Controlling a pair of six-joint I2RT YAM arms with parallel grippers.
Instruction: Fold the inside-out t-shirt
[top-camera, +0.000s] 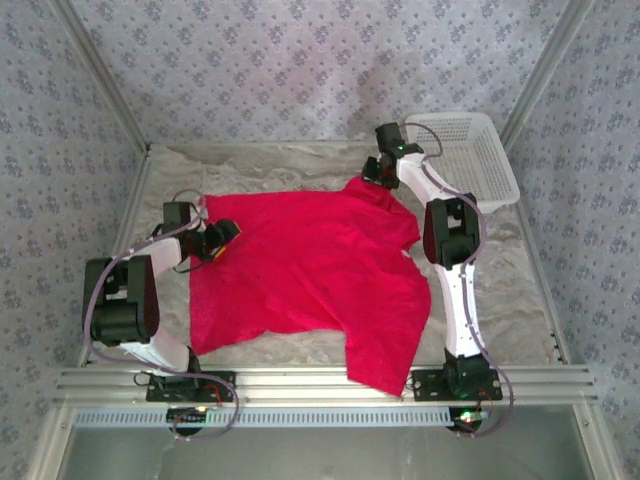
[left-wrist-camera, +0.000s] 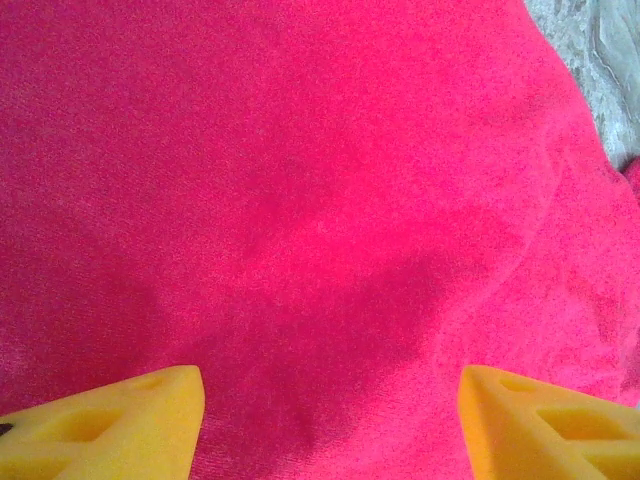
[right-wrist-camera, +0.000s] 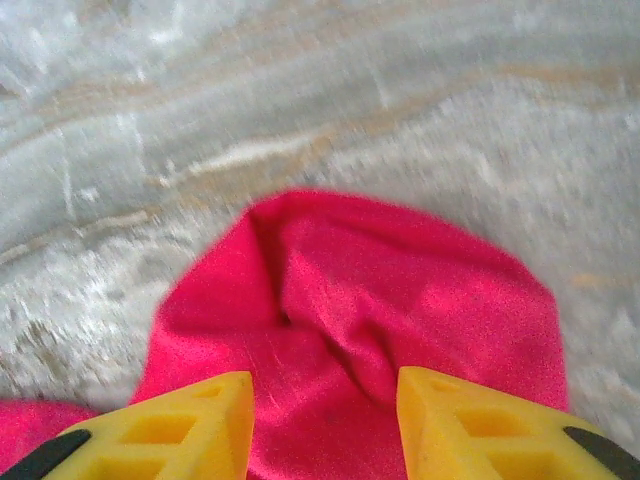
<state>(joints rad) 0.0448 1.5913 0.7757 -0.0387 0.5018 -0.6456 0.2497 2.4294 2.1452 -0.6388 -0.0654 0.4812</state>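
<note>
Across the marbled tabletop (top-camera: 500, 290) the red inside-out t-shirt (top-camera: 310, 265) lies spread mostly flat, one lower corner reaching over the near rail (top-camera: 300, 385). At its left edge the left pincer (top-camera: 218, 240) hangs over smooth cloth with its fingers spread wide. At the far right corner, near a white basket (top-camera: 490, 165), the right pincer (right-wrist-camera: 325, 385) straddles a puckered fold, narrower but apart; whether it pinches the cloth is unclear.

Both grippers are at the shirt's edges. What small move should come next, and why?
Probably shut the right gripper: its open fingers straddle a raised pucker at the edge of the inside-out t-shirt, so a pinch there should catch cloth. The left gripper is open over flat fabric and would likely need to lower first.
</note>
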